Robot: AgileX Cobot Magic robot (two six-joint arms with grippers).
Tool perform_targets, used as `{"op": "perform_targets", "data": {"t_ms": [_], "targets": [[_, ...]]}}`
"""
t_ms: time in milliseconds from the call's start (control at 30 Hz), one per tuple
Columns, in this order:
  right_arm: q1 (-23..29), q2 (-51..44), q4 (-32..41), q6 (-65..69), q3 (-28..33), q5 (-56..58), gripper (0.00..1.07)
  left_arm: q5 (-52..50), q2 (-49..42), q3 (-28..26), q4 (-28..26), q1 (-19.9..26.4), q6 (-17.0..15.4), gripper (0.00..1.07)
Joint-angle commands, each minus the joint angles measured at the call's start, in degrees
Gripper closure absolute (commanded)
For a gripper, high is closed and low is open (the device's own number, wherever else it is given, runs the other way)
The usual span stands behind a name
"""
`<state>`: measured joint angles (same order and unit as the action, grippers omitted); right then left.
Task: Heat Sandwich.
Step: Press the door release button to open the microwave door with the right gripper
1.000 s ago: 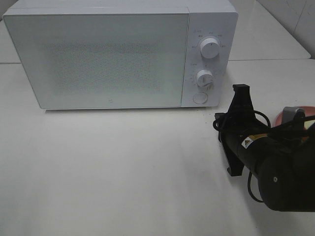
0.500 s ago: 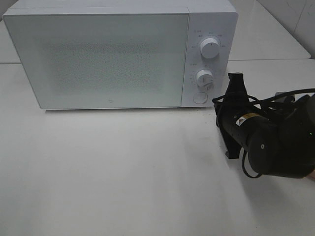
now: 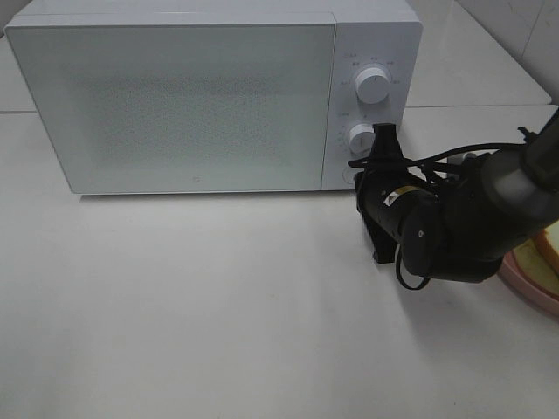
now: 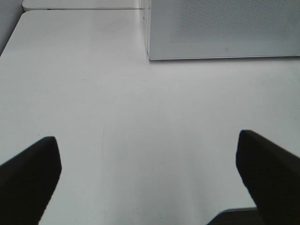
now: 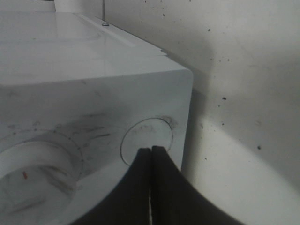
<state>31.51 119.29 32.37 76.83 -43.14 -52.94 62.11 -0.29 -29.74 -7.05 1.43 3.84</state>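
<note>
Far right — sandwich [image 3: 547, 250], long axis unclear

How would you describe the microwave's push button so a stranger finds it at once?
Find the white microwave, then the control panel right of its door. The button is lowest there, under two knobs: flat and flush, not raised.

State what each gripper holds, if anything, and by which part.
Nothing is held. The left gripper is open above the table; the right gripper is shut empty, tips at the round button on the microwave.
</note>
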Motion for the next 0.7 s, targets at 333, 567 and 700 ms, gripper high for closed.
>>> {"op": "perform_targets", "data": {"t_ms": [333,567,700], "targets": [[-1.09,4.07,0.74,-0.74,-6.19,0.69,1.07,-0.74,-1.32,0.11,-0.29,-0.23,-0.23,0.10],[-2.23,4.13,1.55,-0.74,-6.36,0.06,1.07,-0.74,-1.32,0.11,-0.29,-0.23,-0.23,0.10],[-2.23,4.01,1.66,-0.74,-6.47,-1.78,1.07,-0.74,-1.32,0.11,-0.29,-0.23,-0.23,0.10]]}}
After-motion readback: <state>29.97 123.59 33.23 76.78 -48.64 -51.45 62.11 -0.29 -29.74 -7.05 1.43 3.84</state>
